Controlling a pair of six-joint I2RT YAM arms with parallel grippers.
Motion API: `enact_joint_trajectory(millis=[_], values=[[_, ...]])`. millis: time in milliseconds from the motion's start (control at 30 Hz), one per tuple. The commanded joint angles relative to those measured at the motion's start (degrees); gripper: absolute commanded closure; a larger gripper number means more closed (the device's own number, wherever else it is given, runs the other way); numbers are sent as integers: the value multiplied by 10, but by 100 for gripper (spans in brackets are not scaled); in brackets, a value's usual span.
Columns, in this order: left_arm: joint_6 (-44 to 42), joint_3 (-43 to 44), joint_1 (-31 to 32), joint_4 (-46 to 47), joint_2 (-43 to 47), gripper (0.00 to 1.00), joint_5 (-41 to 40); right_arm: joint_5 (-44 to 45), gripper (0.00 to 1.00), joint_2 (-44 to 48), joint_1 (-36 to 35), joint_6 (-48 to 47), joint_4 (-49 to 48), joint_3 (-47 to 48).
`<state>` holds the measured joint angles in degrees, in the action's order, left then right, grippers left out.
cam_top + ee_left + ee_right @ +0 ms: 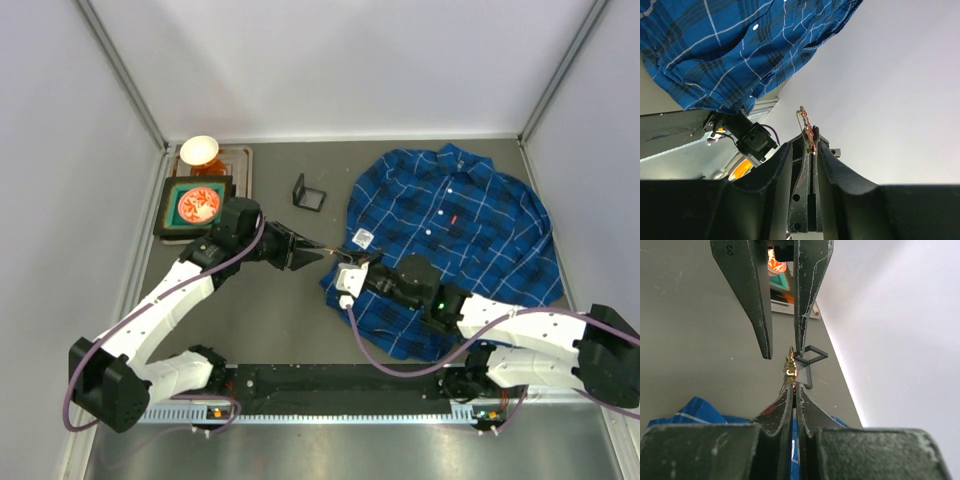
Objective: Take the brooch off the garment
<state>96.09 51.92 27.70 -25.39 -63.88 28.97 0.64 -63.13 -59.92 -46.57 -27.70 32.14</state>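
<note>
**Grey desk [290, 300], seen from above.** The garment [470, 230], a blue plaid shirt, is spread in loose folds over the right half, with the collar turned toward the far edge. A small black open frame [309, 192] is stood near it, to its left. At the far left corner, a dark square box [163, 222] sits on a brown tray.

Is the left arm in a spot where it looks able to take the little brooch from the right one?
Probably yes. The right gripper holds the brooch out at its tips, and the left gripper stands open on either side of it, with the brooch's end between its fingers.
</note>
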Motion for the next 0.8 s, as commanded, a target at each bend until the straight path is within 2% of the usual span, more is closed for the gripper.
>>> enact_joint_trajectory(millis=[0,333,433,500,633,767], values=[[6,-2,-5,-2,17,69,-10,10,100,-5,-12,-13,-33,24],[11,-11,-5,13,9,74,-6,11,100,-18,-20,-20,-31,33],[9,-10,-6,17,8,81,-7,10,100,-22,-20,-21,-31,35],[9,-10,-7,17,7,82,-8,9,100,-21,-20,-21,-39,32],[9,-10,-7,17,2,82,-9,8,100,-22,-22,-22,-44,30],[7,-11,-8,16,-4,70,-13,8,100,-21,-25,-22,-52,28]])
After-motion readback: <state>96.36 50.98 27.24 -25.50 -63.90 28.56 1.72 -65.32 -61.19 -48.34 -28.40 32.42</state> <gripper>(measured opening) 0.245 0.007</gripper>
